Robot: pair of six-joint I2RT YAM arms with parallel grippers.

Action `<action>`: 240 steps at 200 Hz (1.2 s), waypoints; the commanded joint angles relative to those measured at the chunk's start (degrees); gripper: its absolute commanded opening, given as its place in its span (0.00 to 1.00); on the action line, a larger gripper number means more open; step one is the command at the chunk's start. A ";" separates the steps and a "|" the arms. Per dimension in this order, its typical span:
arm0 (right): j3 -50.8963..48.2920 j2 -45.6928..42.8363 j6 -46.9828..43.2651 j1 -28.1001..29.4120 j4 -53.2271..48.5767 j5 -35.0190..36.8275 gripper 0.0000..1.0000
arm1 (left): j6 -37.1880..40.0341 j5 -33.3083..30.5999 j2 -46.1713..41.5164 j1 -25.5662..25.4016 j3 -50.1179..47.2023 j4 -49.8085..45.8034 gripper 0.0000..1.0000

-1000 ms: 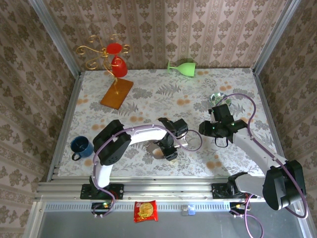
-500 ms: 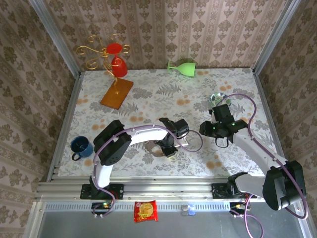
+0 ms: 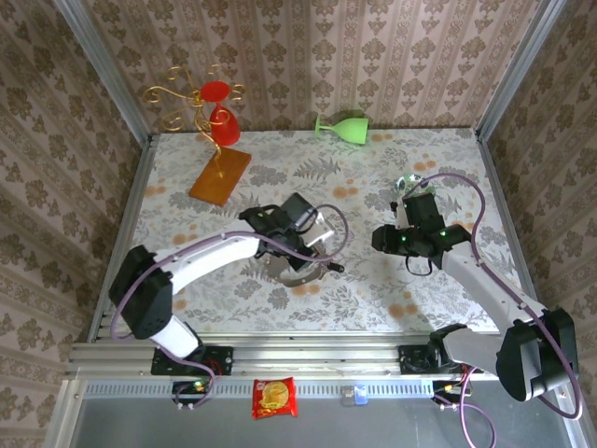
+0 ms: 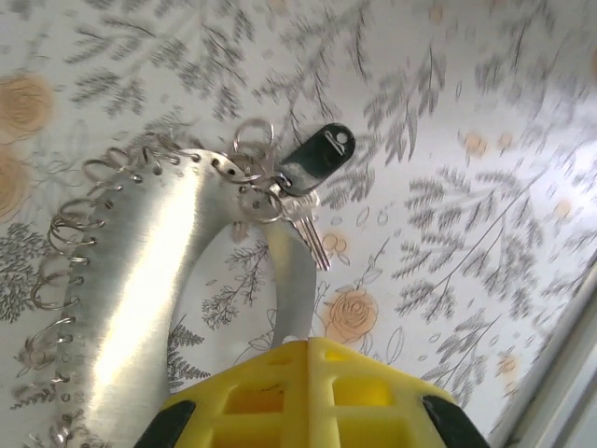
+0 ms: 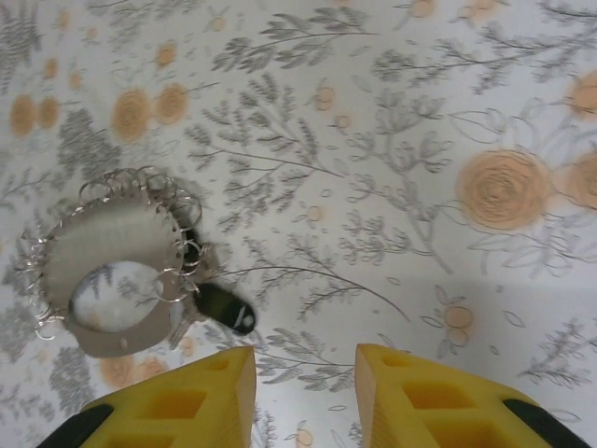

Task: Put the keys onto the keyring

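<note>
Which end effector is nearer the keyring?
Left. The left end effector is shut on nothing, above the keyring; the right end effector hangs open, apart, off to its right.

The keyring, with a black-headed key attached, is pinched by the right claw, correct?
No, the keyring lies on the table, black-headed key attached, as the left wrist view shows; the right claw stands open, apart from it.

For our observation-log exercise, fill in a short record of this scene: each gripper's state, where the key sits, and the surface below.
left gripper: shut, holding nothing, above the keyring
right gripper: open, holding nothing, apart from the keyring
key: black head, hooked on a small wire loop at the keyring's edge
table: floral-patterned top
</note>
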 commanded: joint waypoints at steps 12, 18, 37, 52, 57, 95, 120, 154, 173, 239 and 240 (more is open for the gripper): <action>1.28 0.68 -5.15 3.67 6.91 -5.29 0.35 | -2.59 8.62 -3.59 4.59 -3.99 4.07 0.00; 1.33 1.09 -5.82 4.71 7.49 -4.54 0.36 | -2.35 8.76 -3.74 5.15 -3.99 3.69 0.00; 1.99 3.55 -5.01 6.18 7.63 -2.96 0.36 | -0.76 8.51 -3.41 4.86 -3.47 2.05 0.05; 2.96 5.85 -2.84 6.16 6.92 -2.91 0.36 | -0.62 6.38 -1.87 3.10 -3.14 0.42 0.26; 3.17 6.59 -1.97 6.12 6.89 -3.08 0.36 | -0.83 5.50 -1.17 2.59 -2.94 -0.13 0.29; 1.17 11.86 14.57 10.31 13.11 -8.90 0.37 | -12.18 1.43 -5.41 6.27 -9.18 9.91 0.39; -3.53 14.14 27.21 16.35 25.29 -6.95 0.39 | -19.00 -1.97 -10.20 9.63 -15.14 16.66 0.43; -4.81 20.06 34.16 20.85 30.22 -3.95 0.40 | -22.56 -2.52 -10.68 11.29 -19.54 19.40 0.45; -4.71 22.44 35.61 22.25 31.24 -4.04 0.40 | -25.23 -0.87 -9.56 12.98 -22.06 22.91 0.42; -2.95 27.21 37.67 22.61 28.44 -5.70 0.36 | -27.58 4.53 -4.25 15.89 -25.71 28.89 0.36; -2.91 27.20 37.68 22.61 28.30 -5.62 0.36 | -27.56 4.54 -4.22 15.89 -25.71 28.95 0.36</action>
